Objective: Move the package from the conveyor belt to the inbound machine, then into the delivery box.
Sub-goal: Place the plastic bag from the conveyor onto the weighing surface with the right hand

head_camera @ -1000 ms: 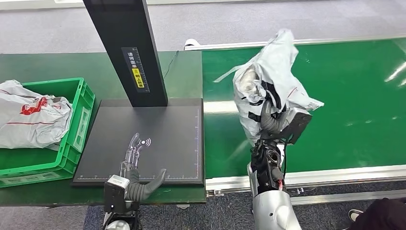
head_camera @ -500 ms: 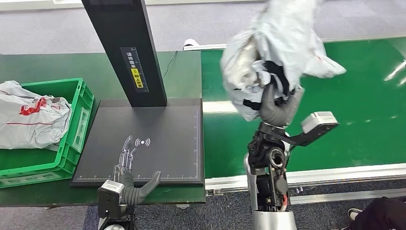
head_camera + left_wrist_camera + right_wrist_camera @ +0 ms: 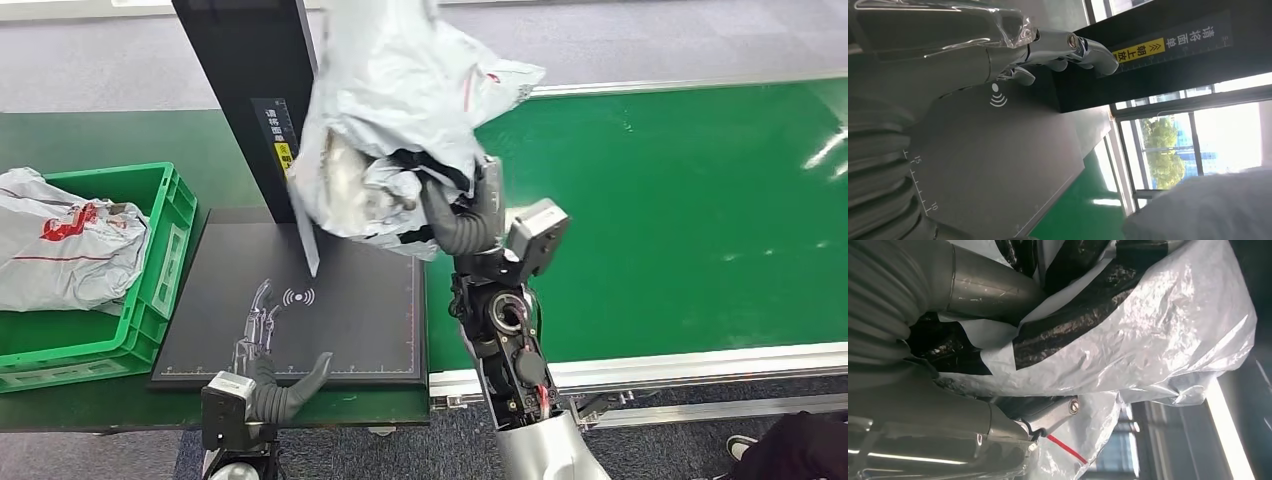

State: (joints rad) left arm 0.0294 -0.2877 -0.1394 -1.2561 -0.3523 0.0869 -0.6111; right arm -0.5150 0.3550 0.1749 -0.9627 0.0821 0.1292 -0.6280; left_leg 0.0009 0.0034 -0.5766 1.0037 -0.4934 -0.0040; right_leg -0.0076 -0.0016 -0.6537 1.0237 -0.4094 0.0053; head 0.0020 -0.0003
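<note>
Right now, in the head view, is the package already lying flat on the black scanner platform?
No. The right hand holds the grey plastic package up in the air above the black scanner platform.

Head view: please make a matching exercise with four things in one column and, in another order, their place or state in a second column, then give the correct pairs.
Things:
1. grey package
2. white bag
3. left hand
4. conveyor belt

Places or states:
A. lies in the green crate
B. green surface with nothing lying on it in the frame
C. held up in the right hand over the black scanner plate
D. open, at the near edge of the black scanner plate

Pairs: 1-C, 2-A, 3-D, 4-B
</note>
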